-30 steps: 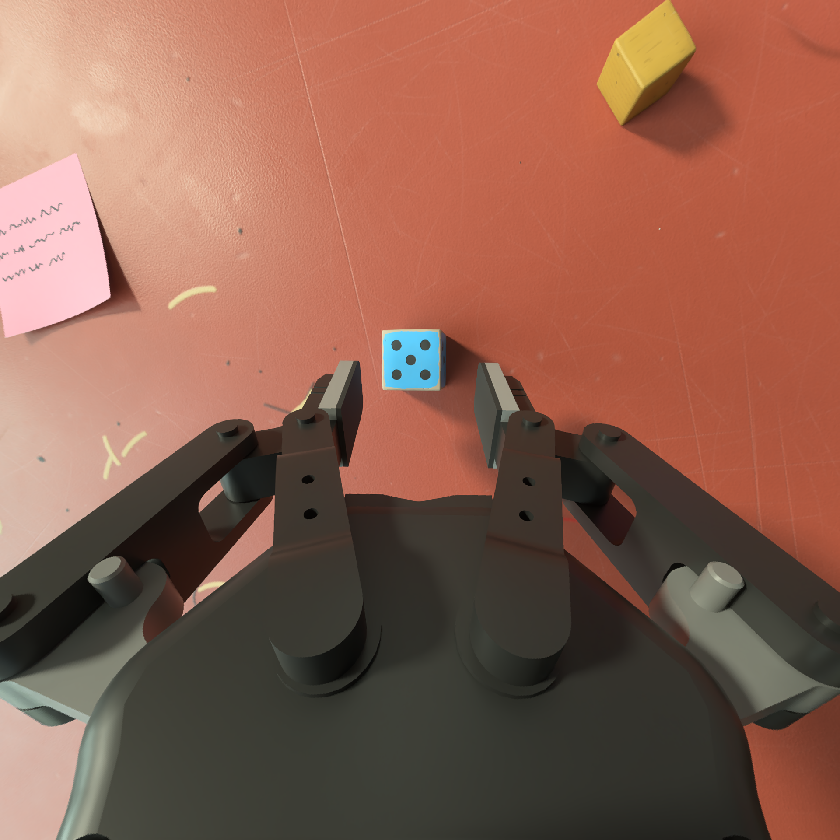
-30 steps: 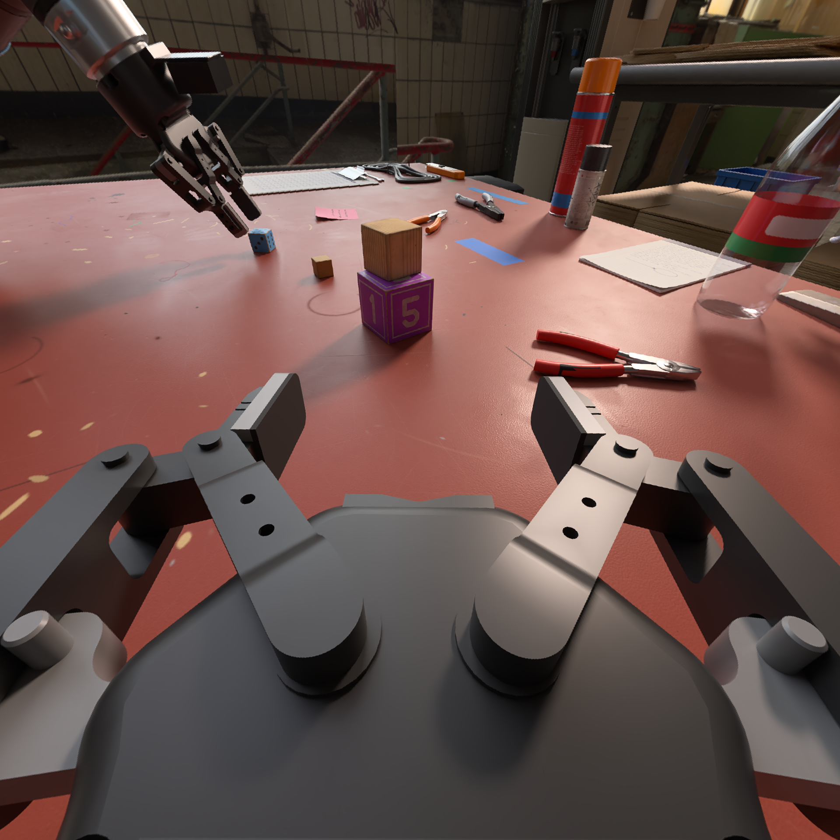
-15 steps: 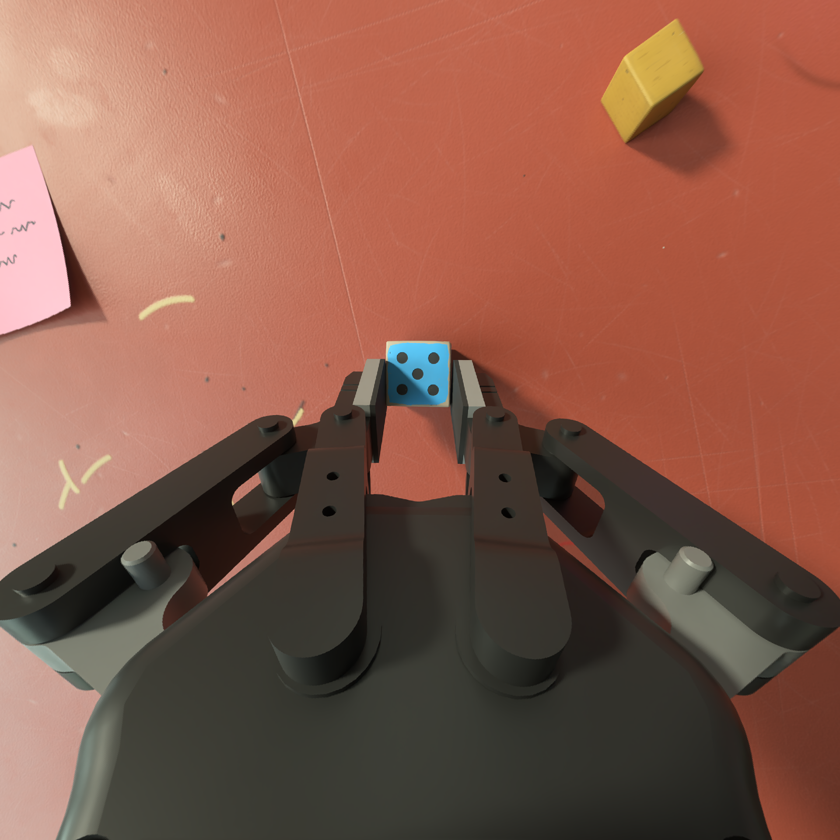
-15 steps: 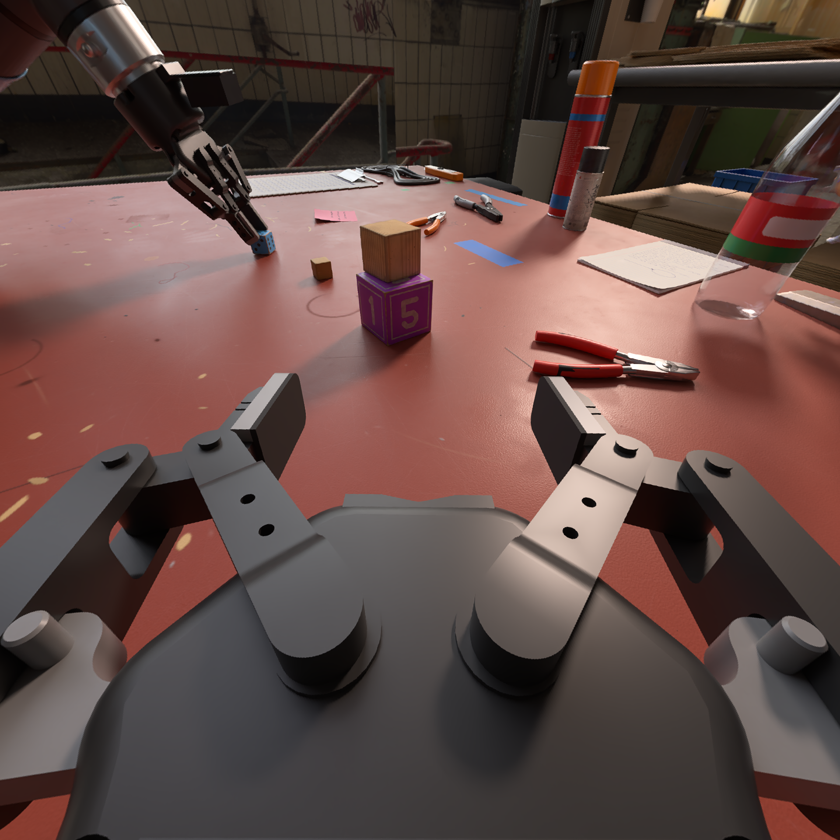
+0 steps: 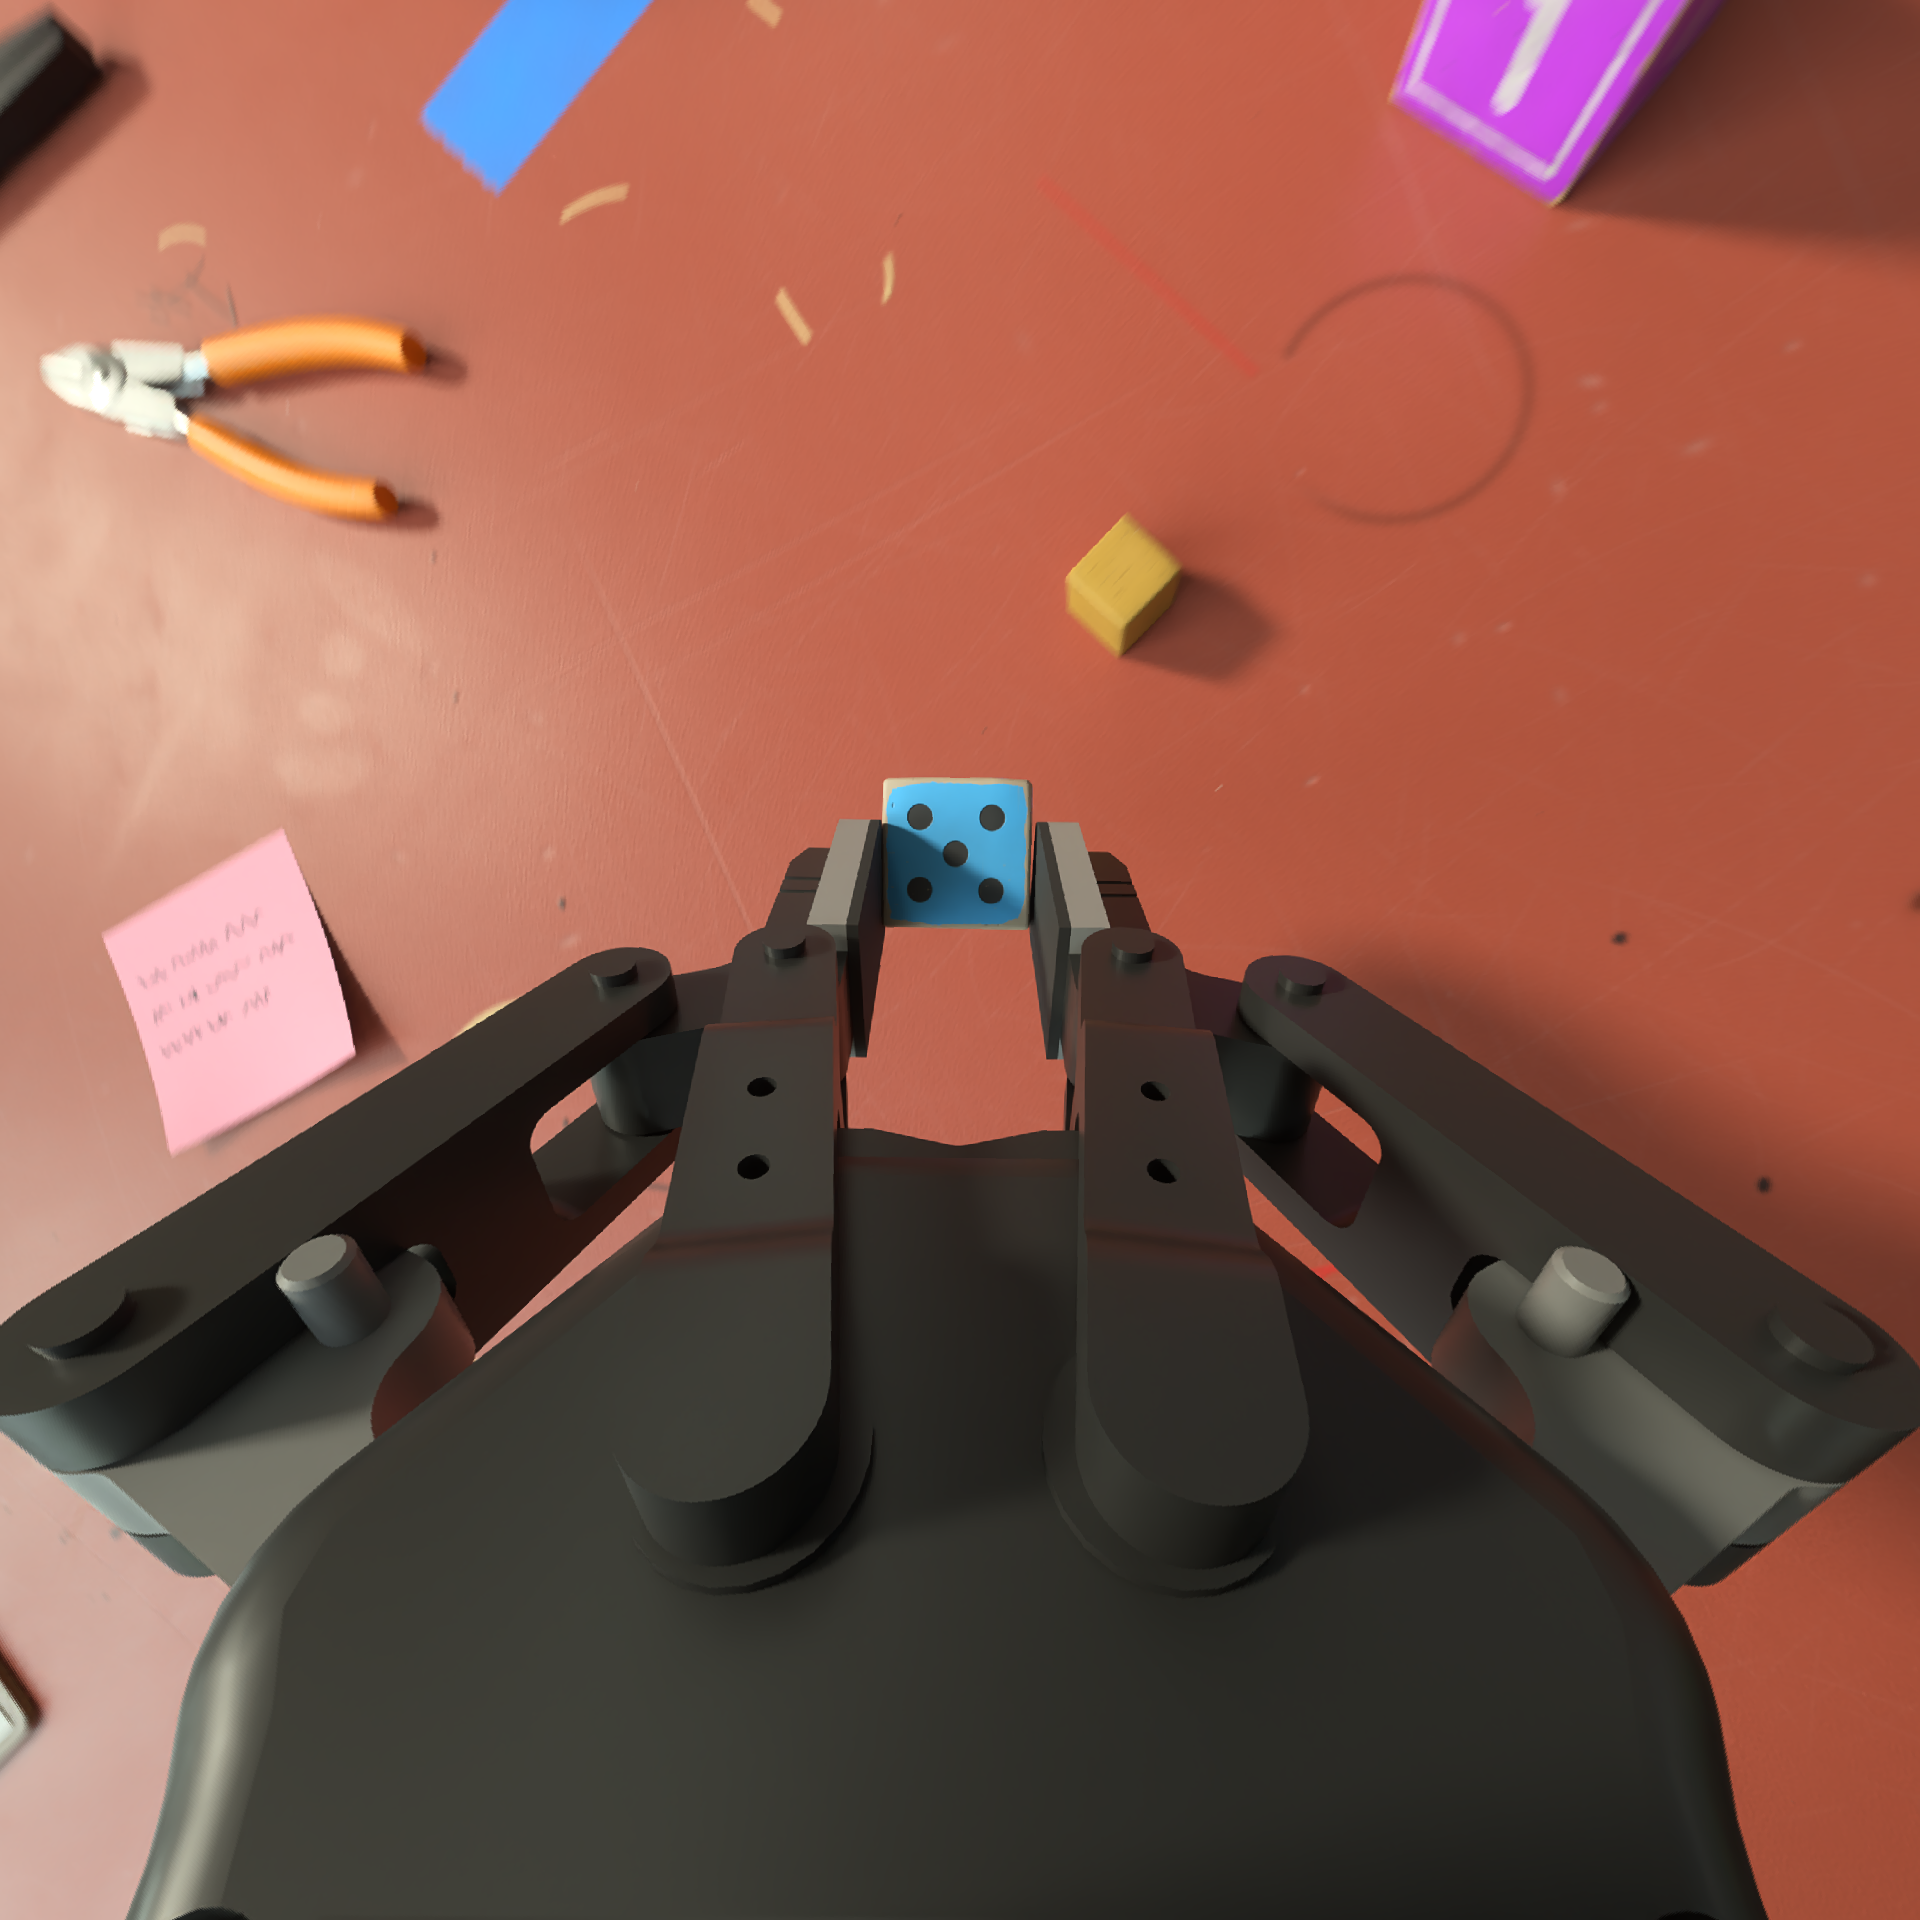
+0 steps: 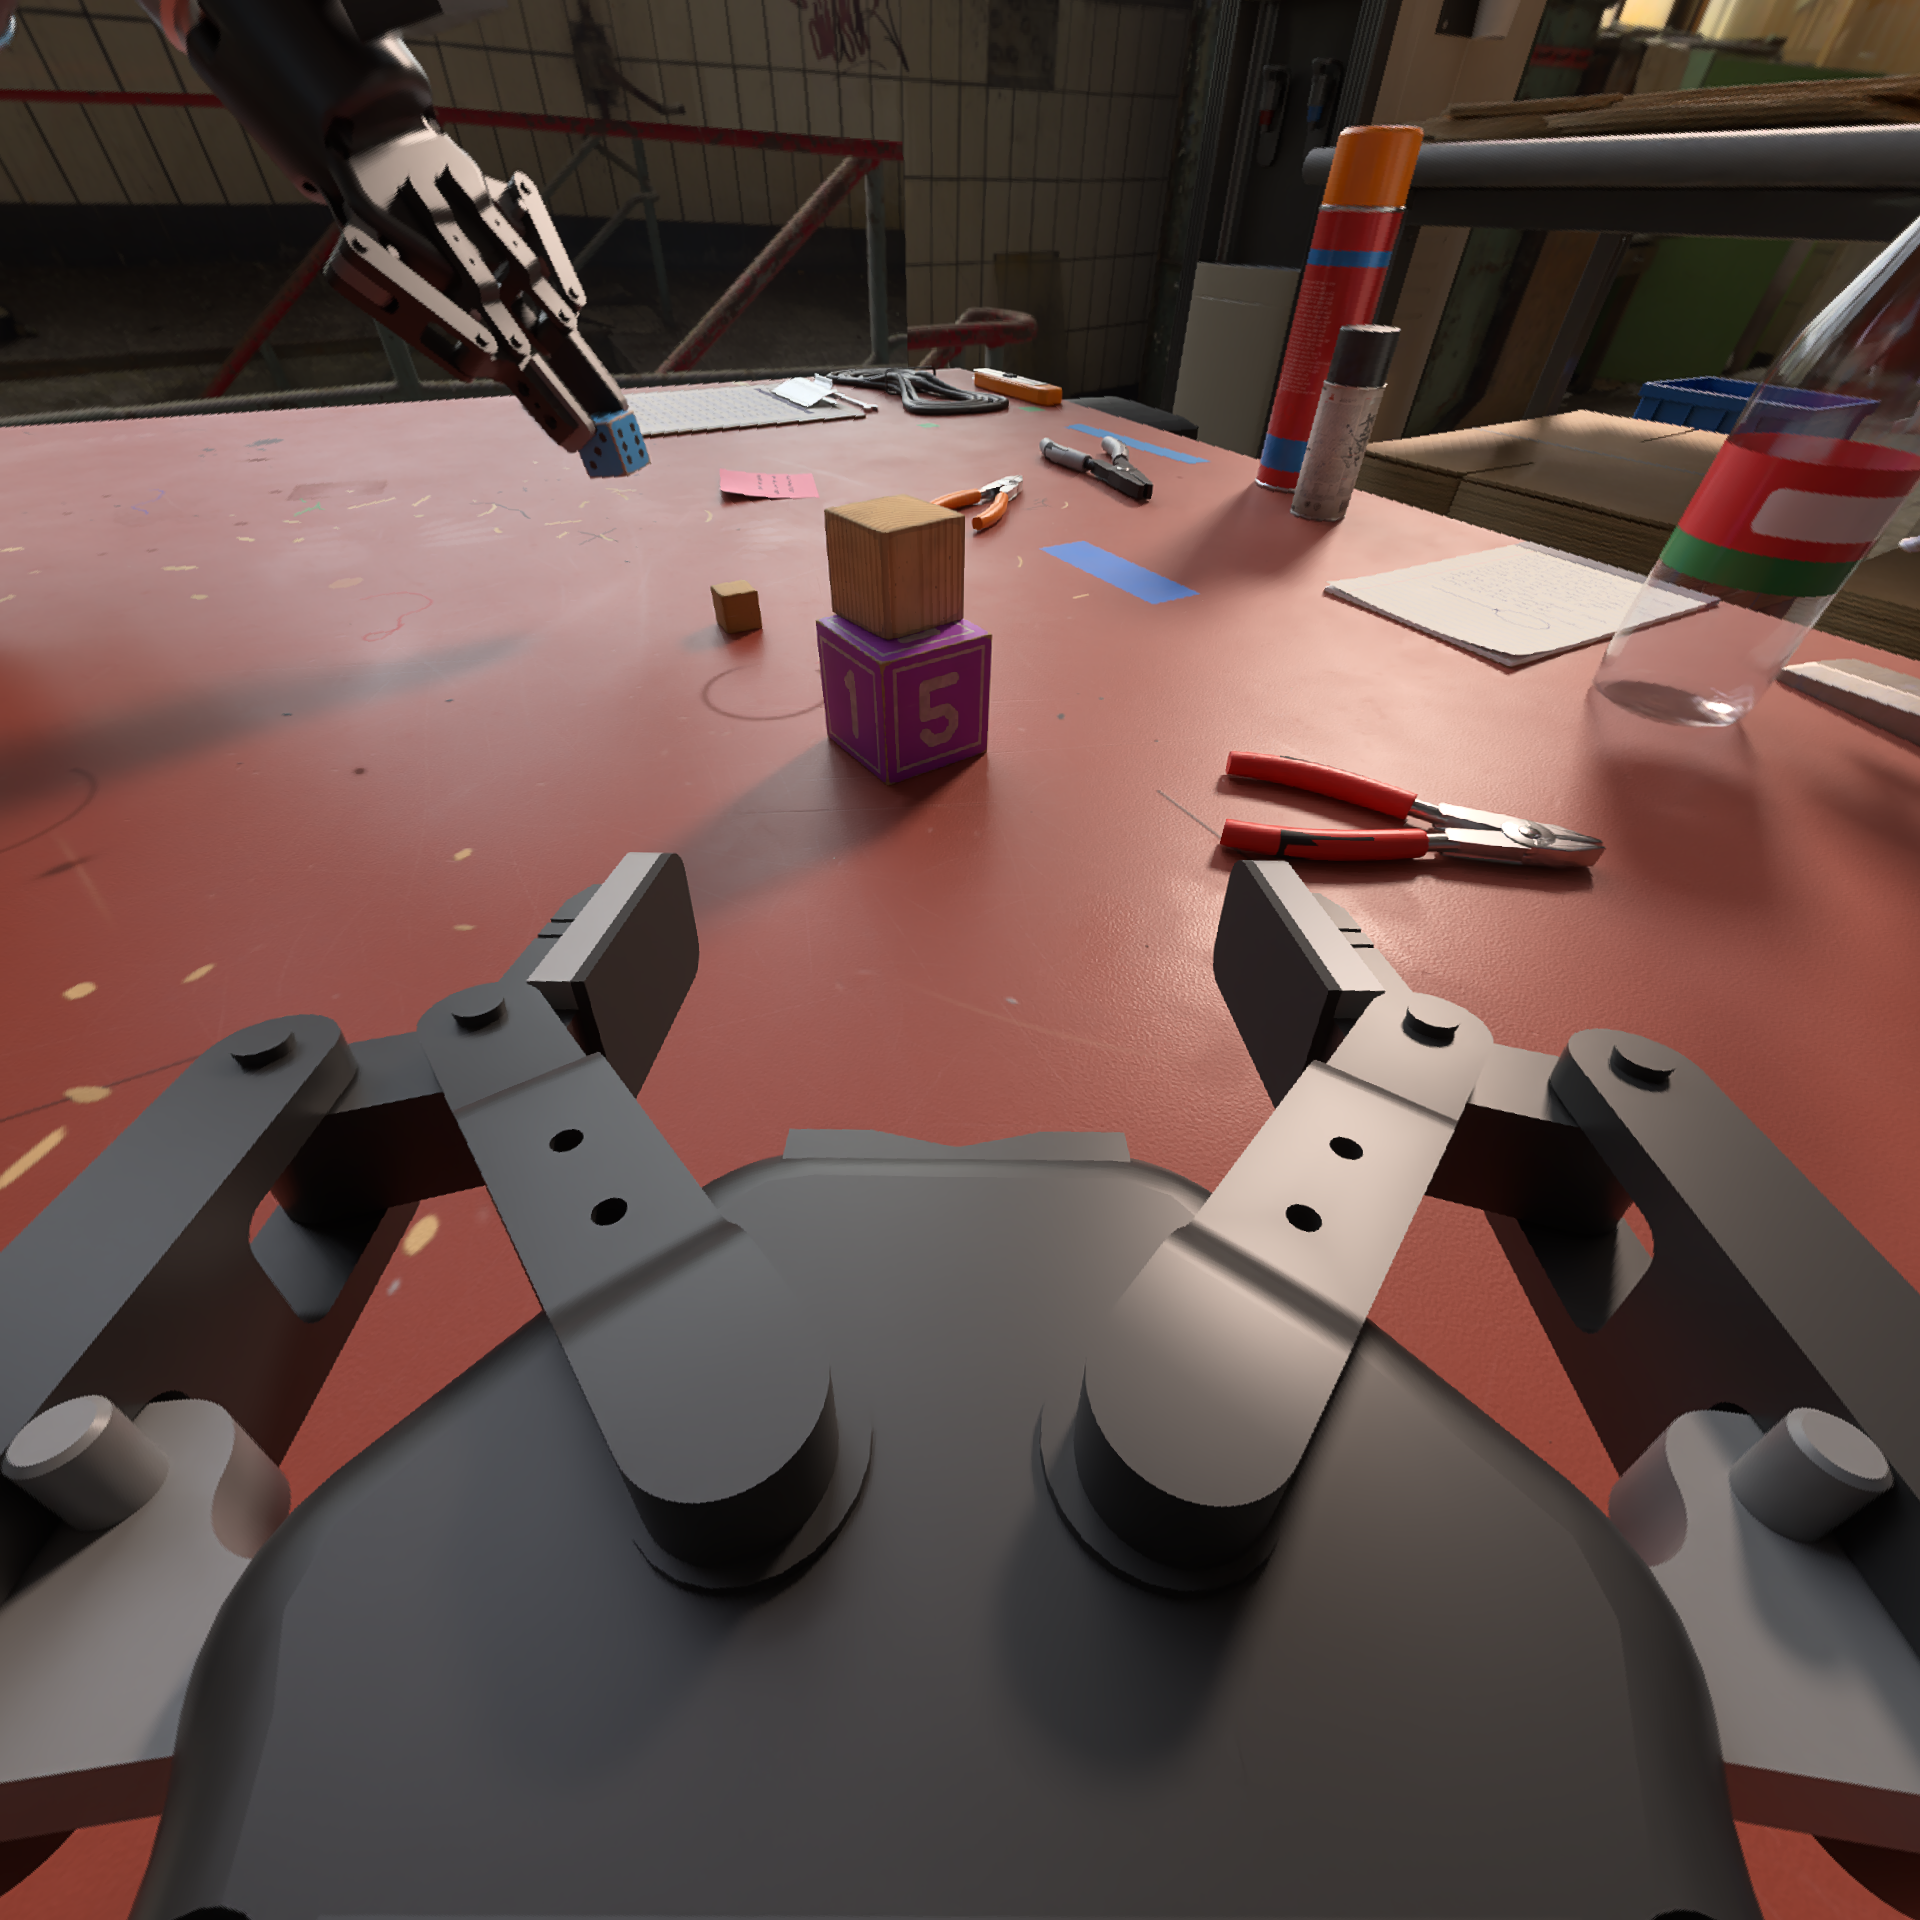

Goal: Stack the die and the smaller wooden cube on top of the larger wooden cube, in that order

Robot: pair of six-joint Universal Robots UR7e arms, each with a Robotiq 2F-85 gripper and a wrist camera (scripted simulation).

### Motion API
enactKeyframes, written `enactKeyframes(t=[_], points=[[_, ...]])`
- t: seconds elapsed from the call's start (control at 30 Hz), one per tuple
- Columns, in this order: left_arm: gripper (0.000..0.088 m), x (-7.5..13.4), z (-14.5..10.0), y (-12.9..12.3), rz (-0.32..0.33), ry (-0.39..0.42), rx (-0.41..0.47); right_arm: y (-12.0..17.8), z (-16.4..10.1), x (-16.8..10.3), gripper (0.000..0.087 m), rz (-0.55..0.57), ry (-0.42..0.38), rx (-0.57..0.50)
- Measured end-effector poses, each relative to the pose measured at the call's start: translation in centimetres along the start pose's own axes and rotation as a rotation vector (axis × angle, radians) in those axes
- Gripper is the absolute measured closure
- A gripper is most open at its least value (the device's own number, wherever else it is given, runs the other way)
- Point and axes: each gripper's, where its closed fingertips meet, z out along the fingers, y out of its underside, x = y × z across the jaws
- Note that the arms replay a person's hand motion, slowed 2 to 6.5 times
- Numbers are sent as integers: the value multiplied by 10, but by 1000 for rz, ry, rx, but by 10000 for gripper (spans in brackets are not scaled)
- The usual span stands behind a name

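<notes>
The left claw [image 5: 956, 883] is clamped on the blue die [image 5: 956, 852], lifted off the bench [image 6: 312, 831], left of the larger wooden cube [image 6: 894, 566]. Next comes carrying it over that cube. The right claw [image 6: 956, 966] gapes empty.

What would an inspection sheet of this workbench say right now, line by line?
Surface: red table, scuffed, flecked with pale specks.
Job's things: blue die lifted clear of the table; smaller wooden cube alone on the table; larger wooden cube atop a purple block.
Clutter: red pliers, orange pliers, pink note, blue tape, spray cans, bottle, paper sheet.
Grippers: left gripper shut on the die; right gripper open, empty.
Cables: dark coil at the far edge.
Surroundings: tiled wall, red railing.
</notes>
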Motion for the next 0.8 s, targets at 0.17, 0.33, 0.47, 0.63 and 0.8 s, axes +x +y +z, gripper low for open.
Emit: enactKeyframes(t=[0.17, 0.33, 0.47, 0.63, 0.8], points=[[620, 20, -5, -37, 127, 56, 21, -1, 0, 0, 20, -1, -1, 5], [620, 40, -5, -73, 238, 105, 29, -1, -1, -1, 20, -1, -5, 10], [620, 56, -2, -102, 315, 145, 42, -2, -1, -1, 20, -2, -6, 13], [620, 75, 5, -132, 399, 192, 49, -2, -1, -1, 20, -3, -6, 14], [620, 93, 15, -156, 465, 239, 42, -2, -2, -1, 20, -4, -7, 15]])
